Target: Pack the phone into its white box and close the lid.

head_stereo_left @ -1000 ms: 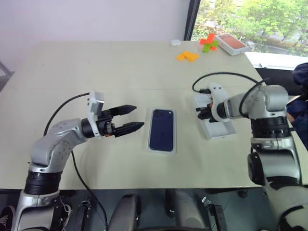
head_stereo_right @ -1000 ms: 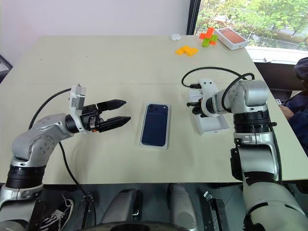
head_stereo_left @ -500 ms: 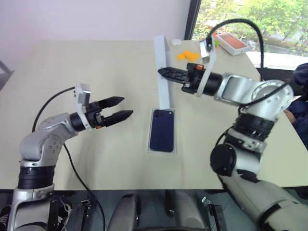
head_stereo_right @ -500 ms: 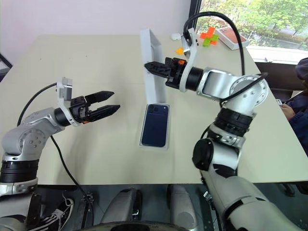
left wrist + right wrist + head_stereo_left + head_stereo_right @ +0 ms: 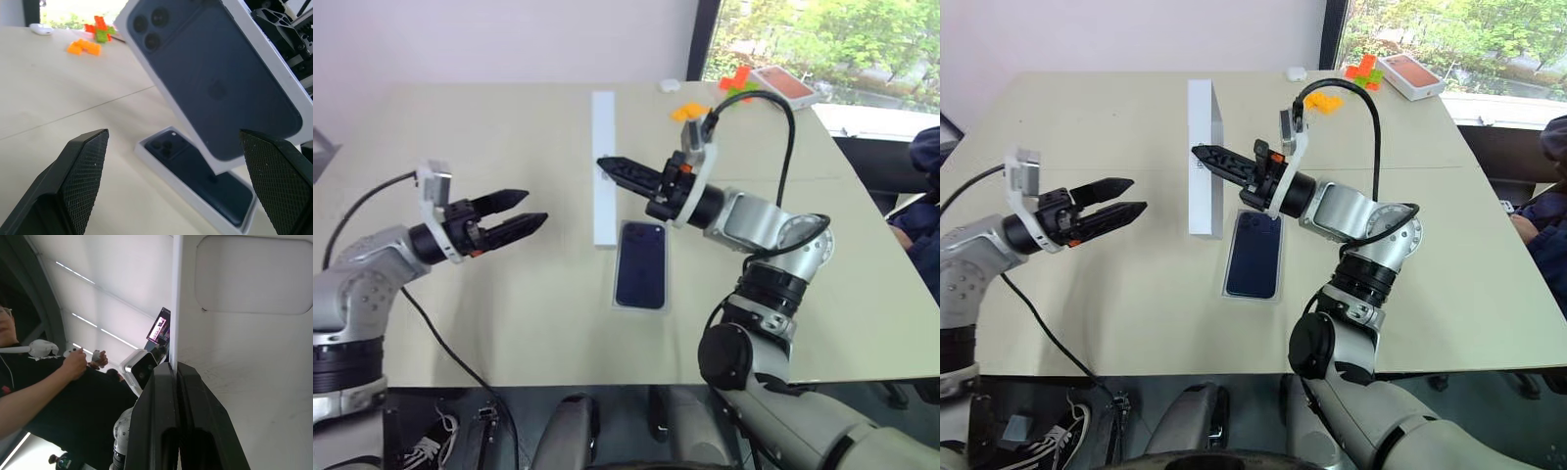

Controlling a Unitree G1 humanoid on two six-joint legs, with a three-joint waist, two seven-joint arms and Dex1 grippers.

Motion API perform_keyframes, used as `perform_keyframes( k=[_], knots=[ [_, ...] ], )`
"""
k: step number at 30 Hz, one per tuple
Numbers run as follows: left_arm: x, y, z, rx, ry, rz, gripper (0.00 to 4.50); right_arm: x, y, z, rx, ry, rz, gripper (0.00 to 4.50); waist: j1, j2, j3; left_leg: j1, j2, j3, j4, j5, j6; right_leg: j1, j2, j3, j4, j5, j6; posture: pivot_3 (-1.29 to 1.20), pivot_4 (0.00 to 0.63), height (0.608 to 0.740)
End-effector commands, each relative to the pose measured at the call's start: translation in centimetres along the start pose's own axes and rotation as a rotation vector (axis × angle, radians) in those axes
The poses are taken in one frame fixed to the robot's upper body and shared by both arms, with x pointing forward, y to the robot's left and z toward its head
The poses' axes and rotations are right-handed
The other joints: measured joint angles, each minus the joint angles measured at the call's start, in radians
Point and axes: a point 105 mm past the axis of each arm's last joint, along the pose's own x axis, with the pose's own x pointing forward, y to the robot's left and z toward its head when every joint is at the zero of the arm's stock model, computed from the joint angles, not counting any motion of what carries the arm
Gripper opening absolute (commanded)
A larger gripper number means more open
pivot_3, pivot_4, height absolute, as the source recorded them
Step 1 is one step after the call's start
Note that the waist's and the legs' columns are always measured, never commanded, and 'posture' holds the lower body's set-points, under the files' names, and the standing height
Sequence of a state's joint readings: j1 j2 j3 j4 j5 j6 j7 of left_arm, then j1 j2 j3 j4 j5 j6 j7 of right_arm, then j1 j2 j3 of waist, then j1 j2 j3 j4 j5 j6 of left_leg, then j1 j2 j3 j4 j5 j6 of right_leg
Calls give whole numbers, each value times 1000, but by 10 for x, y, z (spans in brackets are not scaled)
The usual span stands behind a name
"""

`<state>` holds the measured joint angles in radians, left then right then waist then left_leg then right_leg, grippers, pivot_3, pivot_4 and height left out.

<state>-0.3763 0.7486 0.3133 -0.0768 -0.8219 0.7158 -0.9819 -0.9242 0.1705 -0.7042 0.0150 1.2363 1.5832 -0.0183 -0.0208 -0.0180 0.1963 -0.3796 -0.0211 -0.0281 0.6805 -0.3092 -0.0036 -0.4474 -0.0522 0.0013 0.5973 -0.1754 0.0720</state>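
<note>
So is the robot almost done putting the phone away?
Nearly. Done: the phone already lies in the white box on the table. In hand: the right gripper is pinched shut on the lid, holding it on edge in the air beside the box. The left gripper hangs open, holding nothing. Left: turn the lid flat and press it down over the box.

The beige table (image 5: 509,323) carries the white box (image 5: 619,299), orange blocks (image 5: 693,112).

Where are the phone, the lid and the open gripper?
phone (image 5: 640,264): left eye view, middle of its back.
lid (image 5: 603,147): left eye view, its upper outer face.
left gripper (image 5: 527,208): left eye view, between its fingertips.
</note>
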Motion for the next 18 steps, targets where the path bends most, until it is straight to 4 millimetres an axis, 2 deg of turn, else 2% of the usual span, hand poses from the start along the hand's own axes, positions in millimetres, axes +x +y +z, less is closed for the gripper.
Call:
perform_keyframes(
  k=[1,4,8,18],
  knots=[
    [-8,4,13,-9,-37,23,4500,7,7,-12,39,-1,71,31,-1,0,0,0,0,0,0,0,0,0,0,0,0,0,0,0,150,740],
    [-9,6,12,-21,-34,46,4500,8,4,-17,76,1,76,31,-3,0,0,0,0,0,0,0,0,0,0,0,0,0,0,0,150,740],
    [-5,4,8,-21,-26,45,4500,9,-10,-35,124,34,31,31,-6,0,0,0,0,0,0,0,0,0,0,0,0,0,0,0,150,740],
    [6,-8,-1,-32,-32,-7,4500,3,-29,-53,149,77,-63,31,-20,0,0,-2,0,1,0,0,0,-2,-1,1,0,0,0,0,150,740]
  ],
)
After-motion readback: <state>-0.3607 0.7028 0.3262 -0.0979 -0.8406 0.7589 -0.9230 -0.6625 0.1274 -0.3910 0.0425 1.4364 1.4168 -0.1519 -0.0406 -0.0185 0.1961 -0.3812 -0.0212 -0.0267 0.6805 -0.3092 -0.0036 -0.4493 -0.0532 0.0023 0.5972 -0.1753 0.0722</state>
